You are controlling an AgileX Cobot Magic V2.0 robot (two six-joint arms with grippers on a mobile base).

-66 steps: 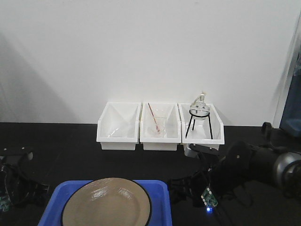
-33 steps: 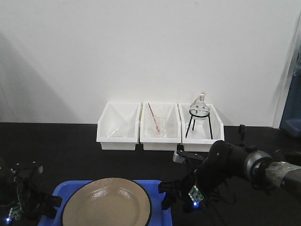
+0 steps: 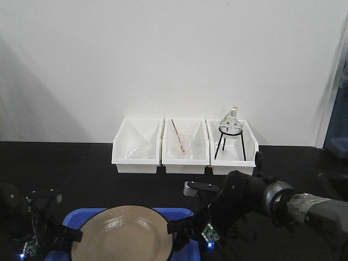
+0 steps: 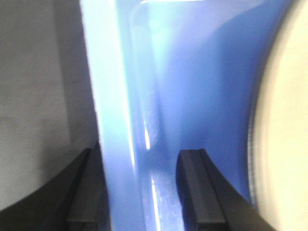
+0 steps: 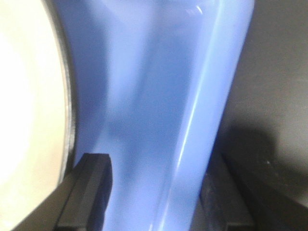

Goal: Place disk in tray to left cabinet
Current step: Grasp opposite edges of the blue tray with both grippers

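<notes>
The plate is seated in the blue tray. The tray's side rims are straddled by the left gripper and right gripper, jaws apart and seemingly unclamped. Even closing, then a level lift, is called for.

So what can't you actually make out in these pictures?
Cabinet: in no view.
Tray and disk, near sides: cut off by the front view's bottom edge.
Middle bin's contents: too small in the front view.
Left pincer and right pincer: each straddles the tray rim, open, but the blurred wrist views hide whether a finger touches it.
</notes>
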